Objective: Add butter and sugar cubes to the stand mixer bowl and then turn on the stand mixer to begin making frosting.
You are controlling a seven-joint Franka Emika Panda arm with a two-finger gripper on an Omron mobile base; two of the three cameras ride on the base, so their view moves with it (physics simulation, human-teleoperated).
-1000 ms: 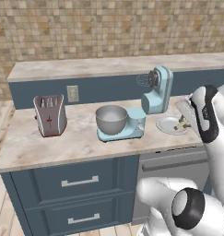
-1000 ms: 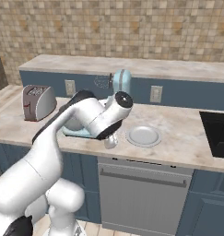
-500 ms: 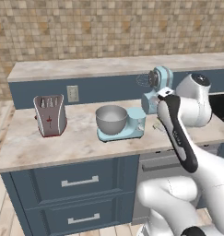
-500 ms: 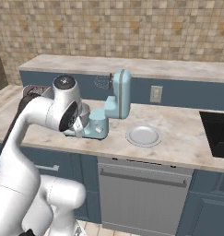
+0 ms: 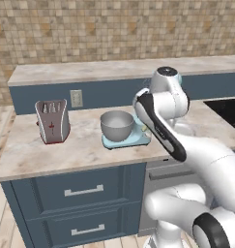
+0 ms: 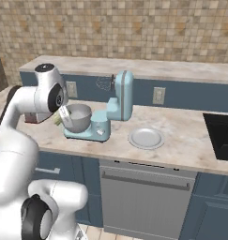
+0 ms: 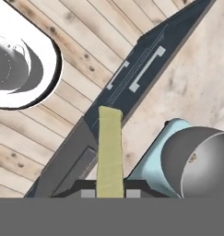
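My gripper [image 7: 109, 191] is shut on the butter [image 7: 109, 150], a pale yellow block that sticks out between the fingers. The grey metal stand mixer bowl [image 7: 200, 161] sits on the light blue stand mixer [image 6: 120, 101], whose head is tilted up. A tiny tan sugar cube [image 7: 192, 158] lies inside the bowl. From the right base view, the gripper [image 6: 63, 114] hangs at the bowl's [image 6: 78, 117] near rim, beside it rather than over it. From the left base view, the gripper [image 5: 144, 127] is just right of the bowl [image 5: 117, 125], and my arm hides the mixer's head.
A grey, red-marked boxy appliance [image 5: 52, 121] stands left of the mixer. A round white plate [image 6: 146, 138] lies on the counter to the mixer's right. A dark cooktop [image 6: 221, 140] is at the far right. Blue drawers [image 5: 82, 191] sit below the counter edge.
The arm has swung left from above the white plate to the front side of the mixer bowl, carrying the butter with it. The gripper has stayed shut.
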